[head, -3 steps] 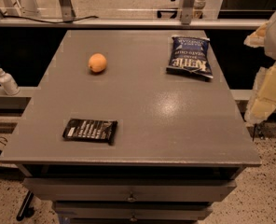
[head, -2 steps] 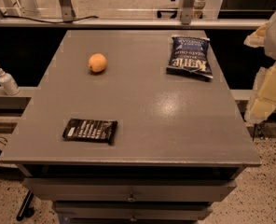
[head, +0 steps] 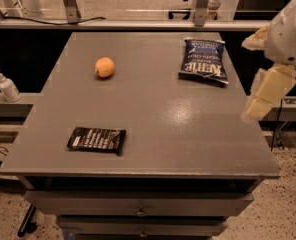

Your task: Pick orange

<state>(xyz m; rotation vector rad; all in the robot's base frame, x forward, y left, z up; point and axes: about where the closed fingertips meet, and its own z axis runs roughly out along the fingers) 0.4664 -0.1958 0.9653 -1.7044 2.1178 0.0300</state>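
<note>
Orange round fruit (head: 104, 67) at ten o'clock may roll if our three o'clock gripper (head: 265, 96) (spread wide open) bumps it.

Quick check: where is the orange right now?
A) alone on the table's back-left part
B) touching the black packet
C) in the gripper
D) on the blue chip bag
A: the orange sits alone back-left on the table, apart from the chip bag and black packet; the gripper hangs beyond the table's right edge.
</note>
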